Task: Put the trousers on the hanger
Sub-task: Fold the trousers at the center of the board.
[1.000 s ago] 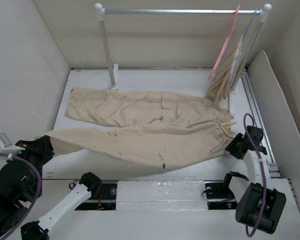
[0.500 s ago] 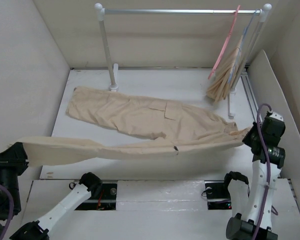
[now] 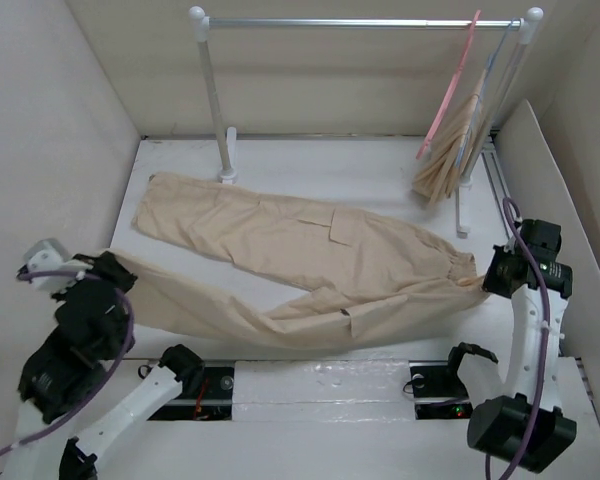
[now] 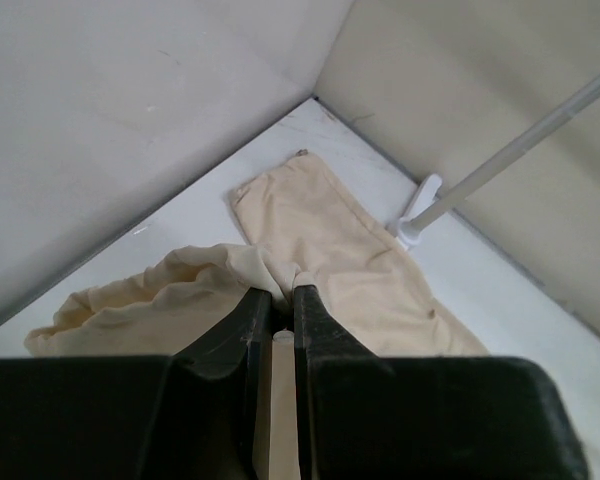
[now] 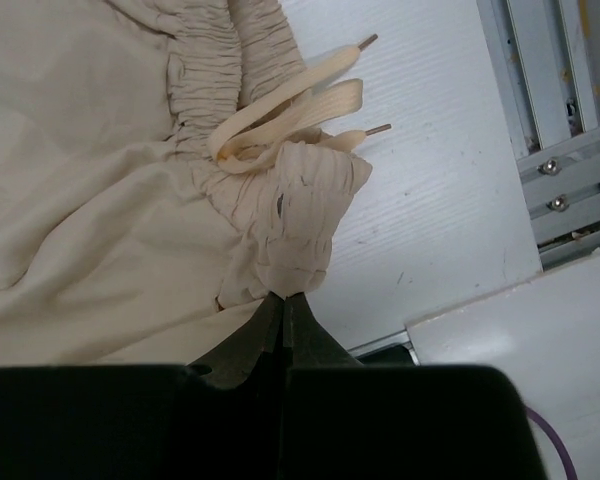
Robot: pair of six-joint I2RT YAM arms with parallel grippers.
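**Trousers** (image 3: 310,250): beige, spread across the white table (image 3: 380,165), well apart from the hanger.
- Waist at the right, legs running left.
- Far leg lies flat, its hem at the far left near the foot of the rail's left post (image 3: 216,100).
- Pocket flap (image 3: 340,222) faces up at mid-length.
- Near leg is raised off the table at its left end and sags in a long fold toward the near edge.
- Drawstring (image 5: 300,100) lies loose on the table just beside the gathered waistband.

**Left gripper** (image 3: 113,264): at the near left, above the table.
- In the wrist view its fingers (image 4: 315,320) are pressed together with a strip of the near leg's cloth pinched between them.

**Right gripper** (image 3: 483,283): at the near right, low over the table.
- In the wrist view it (image 5: 283,298) is clamped tight on a bunched corner of the waistband, with no gap showing between the tips.

**Hanger** (image 3: 450,90): pink, hooked over the rail (image 3: 360,22) at the far right, hanging tilted with its lower end to the left.

**Wire hanger** (image 3: 495,62): thin, grey-blue, on the same rail just right of the pink one.
- A narrow bunched beige cloth (image 3: 450,150) hangs there. Its lower end is near the table.
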